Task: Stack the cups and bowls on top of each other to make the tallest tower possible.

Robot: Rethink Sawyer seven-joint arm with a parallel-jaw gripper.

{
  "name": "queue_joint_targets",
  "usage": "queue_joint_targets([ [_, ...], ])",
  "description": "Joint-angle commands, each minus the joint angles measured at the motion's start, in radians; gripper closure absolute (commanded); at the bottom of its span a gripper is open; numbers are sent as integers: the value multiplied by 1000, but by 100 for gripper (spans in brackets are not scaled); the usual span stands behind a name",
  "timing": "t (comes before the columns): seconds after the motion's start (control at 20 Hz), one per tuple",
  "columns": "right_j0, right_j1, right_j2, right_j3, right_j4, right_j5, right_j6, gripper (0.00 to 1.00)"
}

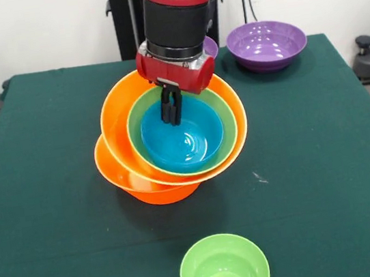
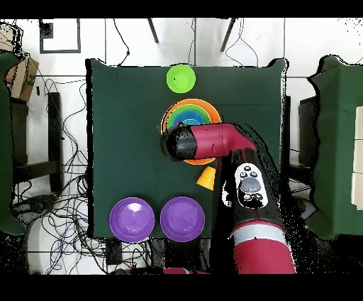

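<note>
The front view looks across the green table (image 1: 329,180) from close and slightly above, facing the arm, while the overhead view hangs high, looking straight down, turned half round; both share the table (image 2: 127,142) and its stacked bowls.
</note>
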Motion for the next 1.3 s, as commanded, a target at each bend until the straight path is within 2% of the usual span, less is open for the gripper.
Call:
queue_joint_targets([
  [0.05,-20,48,69,25,-92,-51,-140,100],
  [0.5,-46,-15,77,79,-88,-24,-173,100],
  [0.8,-64,-17,91,83,-90,-10,-193,100],
  [0.9,-75,-43,91,118,-94,-18,-198,100],
  [1.3,-81,-33,102,87,-103,2,-204,100],
])
